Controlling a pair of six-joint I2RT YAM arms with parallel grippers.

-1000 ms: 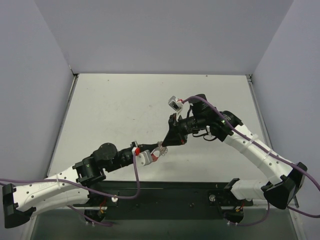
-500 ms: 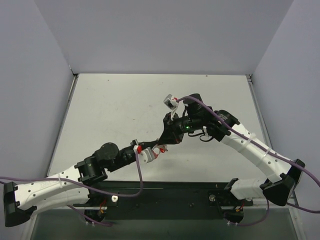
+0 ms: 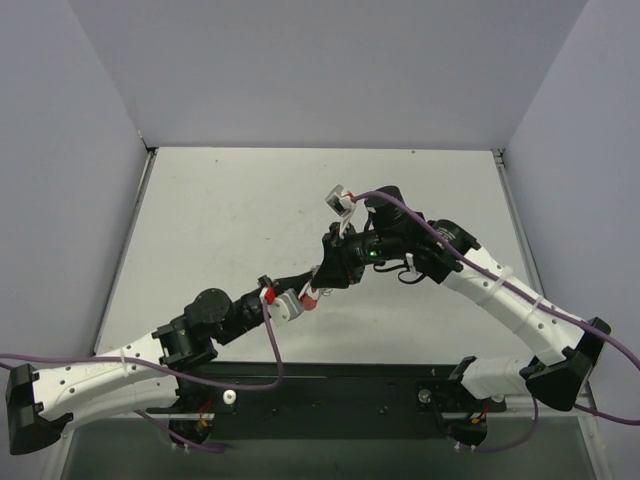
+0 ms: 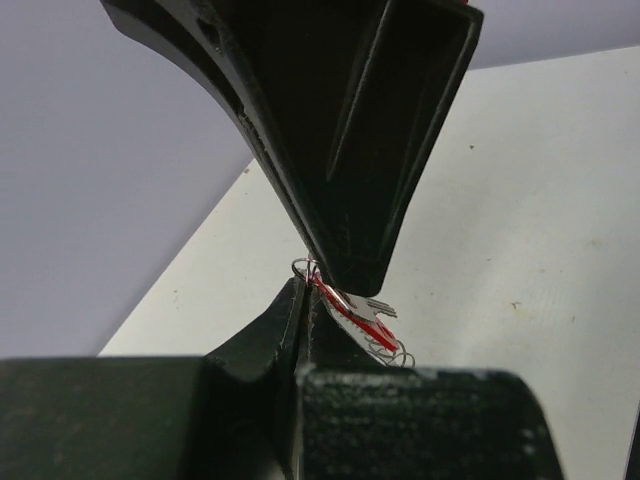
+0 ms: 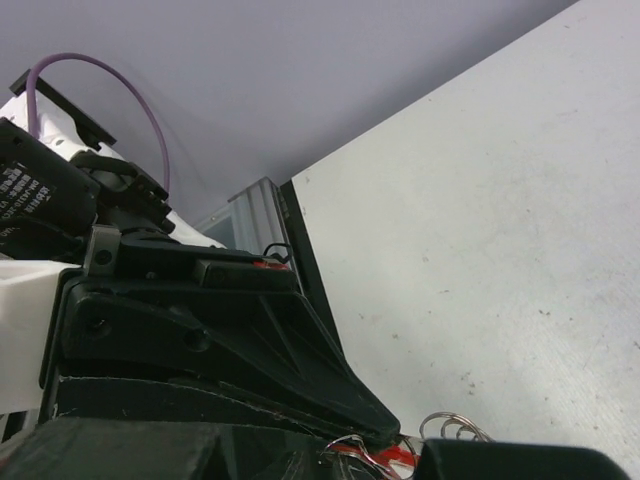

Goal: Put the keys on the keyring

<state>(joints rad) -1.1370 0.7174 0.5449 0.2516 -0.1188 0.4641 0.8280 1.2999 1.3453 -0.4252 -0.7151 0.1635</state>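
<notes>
Left hand (image 4: 300, 302): fingers pressed together, pinching a small red-and-silver cluster at their very tips, judged to be gripping the keyring (image 4: 388, 347), whose silvery ridged band is curling out just beside and below the tips. Right hand (image 4: 345, 278): reaching in from the opposite side, its jaws narrowing to a wedge and touching the same cluster; whether it is actually clamping anything cannot be told. Key (image 4: 362, 311): its toothed silver blade is poking out to one side between the two hands, lying against the band, with a red strip running from it toward the left fingertips; whether that red belongs to the key's head or to the ring's arc cannot be told. Surface (image 4: 540, 200): lying below, with both hands hovering clear of it near its middle. Progress: ring and key are lifted and brought together, so the threading itself appears to be underway; the key hanging freely on the loop is not showing, so that part is judged unfinished. Change over the last second: the right hand is sitting slightly further toward the left arm and starting to open, with the band still in sight.
</notes>
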